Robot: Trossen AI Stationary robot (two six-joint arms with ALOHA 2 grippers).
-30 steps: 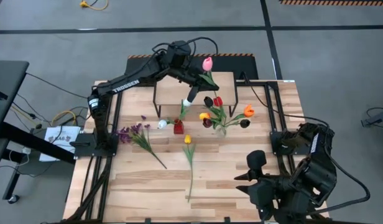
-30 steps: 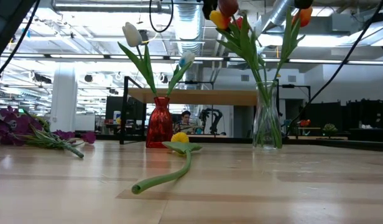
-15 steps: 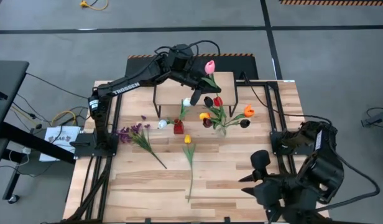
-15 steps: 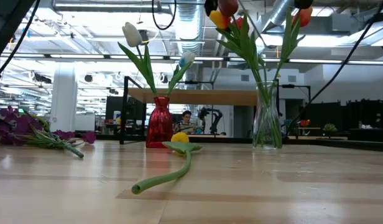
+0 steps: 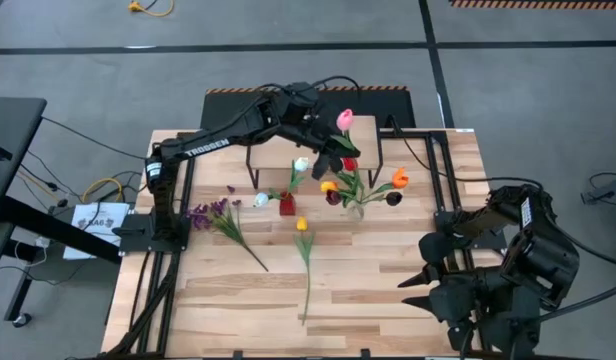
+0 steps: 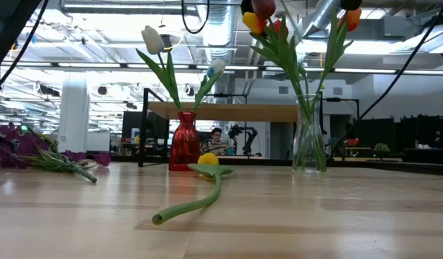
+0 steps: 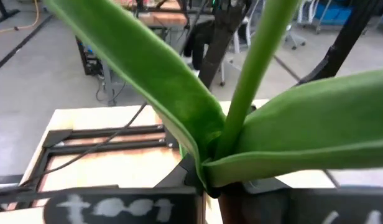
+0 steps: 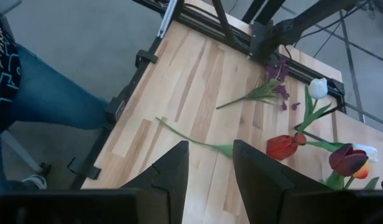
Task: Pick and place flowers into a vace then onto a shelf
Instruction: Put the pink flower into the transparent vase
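The pink tulip [image 5: 345,120] is clamped by its stem in the left gripper [image 5: 321,140], fingers shut on it, above the shelf [image 5: 363,130] at the counter's [image 5: 238,300] far edge. Just in front stand the clear vase [image 5: 354,205] of tulips and the red vase [image 5: 287,205]. A yellow tulip [image 5: 303,240] and purple blossoms [image 5: 216,213] lie mid-counter. The right gripper [image 5: 428,265], fingers partly apart and empty, hangs over the near right corner.

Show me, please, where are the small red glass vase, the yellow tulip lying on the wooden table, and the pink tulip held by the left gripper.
small red glass vase [image 6: 183,147], low view, on its belly.
yellow tulip [image 5: 301,224], high view, on its blossom.
pink tulip [image 5: 344,119], high view, on its blossom.
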